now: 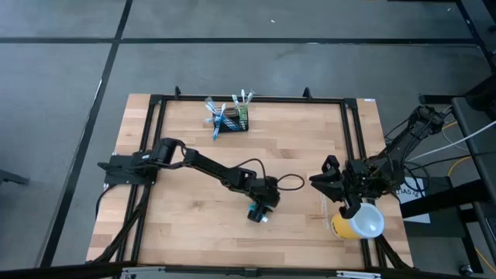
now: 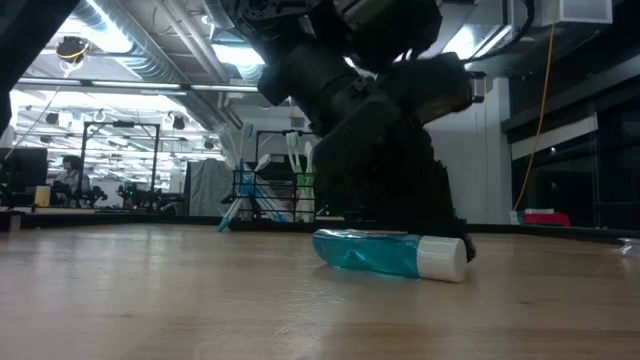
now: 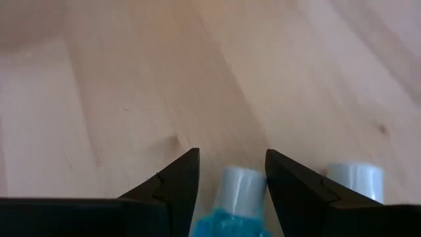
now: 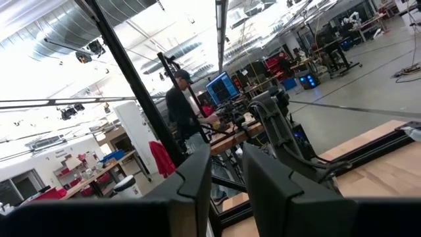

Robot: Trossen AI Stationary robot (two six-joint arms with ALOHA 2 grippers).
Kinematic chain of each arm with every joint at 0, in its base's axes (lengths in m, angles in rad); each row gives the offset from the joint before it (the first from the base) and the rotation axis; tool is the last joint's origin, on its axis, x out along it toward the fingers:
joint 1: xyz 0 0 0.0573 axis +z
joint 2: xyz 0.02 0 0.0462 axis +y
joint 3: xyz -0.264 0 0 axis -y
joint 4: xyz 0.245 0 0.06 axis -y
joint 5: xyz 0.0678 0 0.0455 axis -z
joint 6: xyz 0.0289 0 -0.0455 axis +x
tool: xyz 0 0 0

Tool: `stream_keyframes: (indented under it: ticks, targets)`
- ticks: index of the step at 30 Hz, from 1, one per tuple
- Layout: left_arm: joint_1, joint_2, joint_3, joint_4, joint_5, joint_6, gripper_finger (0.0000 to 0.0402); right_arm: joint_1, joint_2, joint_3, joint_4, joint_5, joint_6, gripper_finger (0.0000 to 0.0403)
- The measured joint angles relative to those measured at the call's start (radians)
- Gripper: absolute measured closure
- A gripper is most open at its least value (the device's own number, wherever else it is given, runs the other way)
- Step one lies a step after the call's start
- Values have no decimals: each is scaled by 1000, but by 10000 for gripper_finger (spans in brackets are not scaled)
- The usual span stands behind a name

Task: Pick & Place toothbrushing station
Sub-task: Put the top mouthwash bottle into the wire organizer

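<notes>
A teal toothpaste tube with a white cap lies on the wooden table near its middle. My left gripper slants down over the tube, part open. The toothbrushing station, a low black mesh holder with toothbrushes sticking out of it, stands at the table's far edge and shows far off in the low view. My right gripper is raised at the table's right side, pointing slightly upward. Its fingers stand a little apart with only the room showing between them. My left gripper has the tube's teal body, just behind the cap, between its two fingers. They slant down from the table's left and lie along the tube, the cap pointing past the fingertips. The tube rests on the table.
A yellow cup with a white round lid sits under my right arm at the near right; whether the arm touches it does not show. A black frame rings the tabletop. A white rounded thing shows beside my left finger. A person stands beyond the table.
</notes>
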Motion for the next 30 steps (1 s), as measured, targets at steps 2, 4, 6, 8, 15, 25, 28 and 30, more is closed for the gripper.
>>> stream_keyframes:
  ticks: [2, 4, 6, 8, 15, 25, 28, 30]
  targets:
    - [0, 3, -1, -20, -2, -13, 233, 0, 0, 0, 0, 2, 0, 314]
    - [0, 6, -1, -20, -10, -25, 235, 0, 0, 0, 0, 2, 0, 314]
    - [1, 7, -1, -20, -18, -29, 243, 0, 0, 0, 0, 2, 2, 314]
    - [2, 7, -1, -21, -21, -29, 257, 0, 0, 0, 0, 2, 5, 314]
    - [3, 5, 2, -59, -17, -31, 308, 0, 0, 0, 1, 3, 9, 314]
    - [40, -3, 51, -83, -99, -73, 308, 0, 0, 0, 1, 10, 16, 314]
    - [81, -55, 80, -50, -167, -95, 308, 0, 0, 1, 6, 8, 16, 314]
    - [108, -106, 82, -45, -209, -108, 308, 1, 0, 1, 12, 1, 15, 314]
